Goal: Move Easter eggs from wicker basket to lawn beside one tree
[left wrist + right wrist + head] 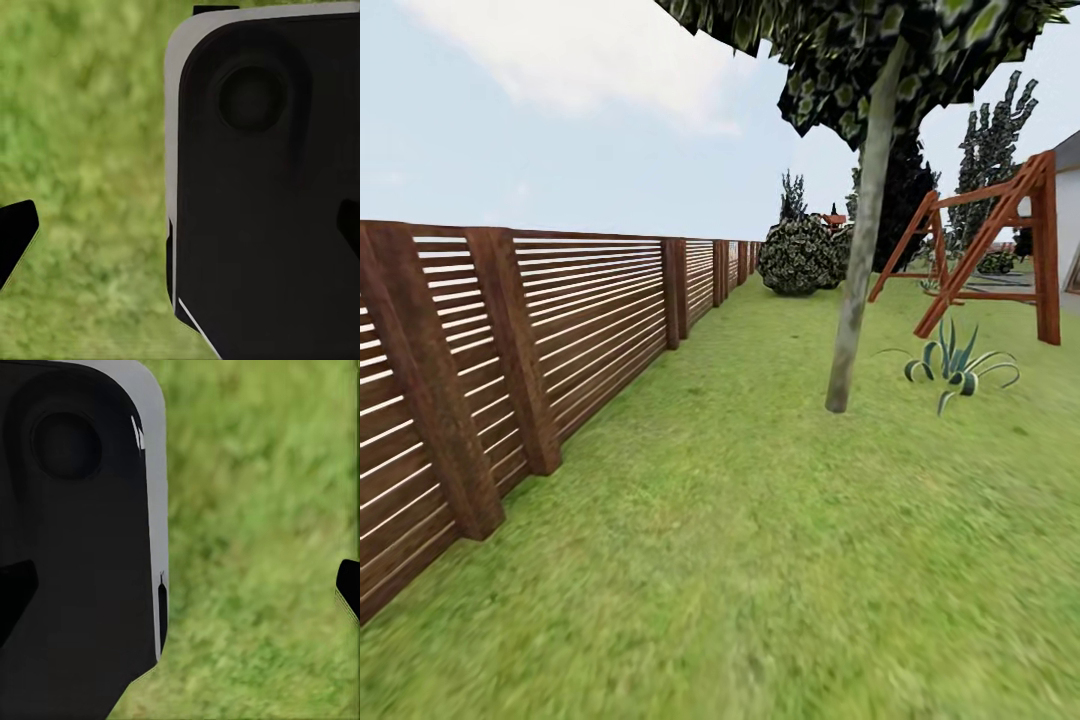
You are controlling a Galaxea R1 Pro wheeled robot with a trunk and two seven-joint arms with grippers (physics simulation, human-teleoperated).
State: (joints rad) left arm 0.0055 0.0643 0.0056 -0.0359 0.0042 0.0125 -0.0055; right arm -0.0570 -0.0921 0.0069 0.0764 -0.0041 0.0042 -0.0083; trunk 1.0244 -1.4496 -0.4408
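The lawn (760, 560) is stretching ahead of me, mottled green, running back toward the far end of the garden. Along its left edge the slatted wooden fence (540, 340) is standing, posts set into the grass. Mid-lawn a tree (860, 250) with a thin grey trunk is rising straight from the turf. Just right of it a spiky striped plant (957, 365) is growing. Further back toward the right edge a red-brown swing frame (1000, 250) is standing; round bushes (800, 255) are sitting at the far end.
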